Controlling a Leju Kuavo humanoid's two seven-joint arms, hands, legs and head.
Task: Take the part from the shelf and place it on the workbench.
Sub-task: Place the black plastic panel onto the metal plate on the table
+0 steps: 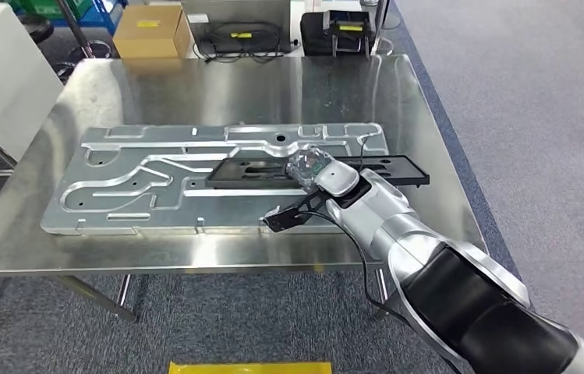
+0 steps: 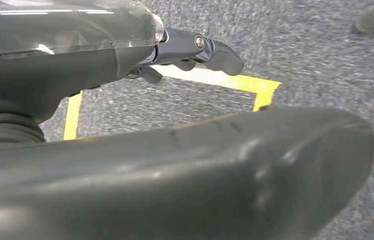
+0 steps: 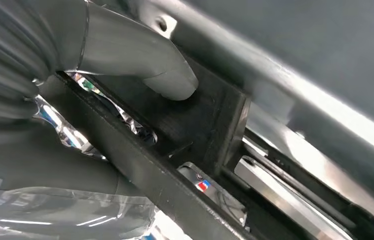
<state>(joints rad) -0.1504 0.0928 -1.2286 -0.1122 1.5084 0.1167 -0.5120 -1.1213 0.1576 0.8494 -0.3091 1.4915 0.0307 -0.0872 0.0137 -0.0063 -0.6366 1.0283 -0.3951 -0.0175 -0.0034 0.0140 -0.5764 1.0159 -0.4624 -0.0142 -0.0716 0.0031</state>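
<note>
1. The right hand [image 1: 321,173] is wrapped around the black part [image 1: 257,170] near its middle; in the right wrist view the grey thumb [image 3: 167,80] is seen pressed on the part's flat black face [image 3: 209,120], with the darker fingers judged to be curled under its edge.
2. The left hand [image 2: 194,50] is seen hanging over grey carpet and a yellow floor marking [image 2: 224,81], fingers loosely curled and nothing held in them.
3. The part, a long flat black frame with open slots, is lying lengthwise on the machined aluminium plate [image 1: 132,187], which itself rests on the steel workbench [image 1: 218,86].
4. The part is judged to be stiff and fairly light, probably moulded plastic or thin metal; little sag is expected along its length.
5. Because of that length, a hold near the middle, on a solid rail rather than across a slot, is judged best so that tipping is avoided.
6. Sliding on the smooth plate is likely if the part is nudged during release.
</note>
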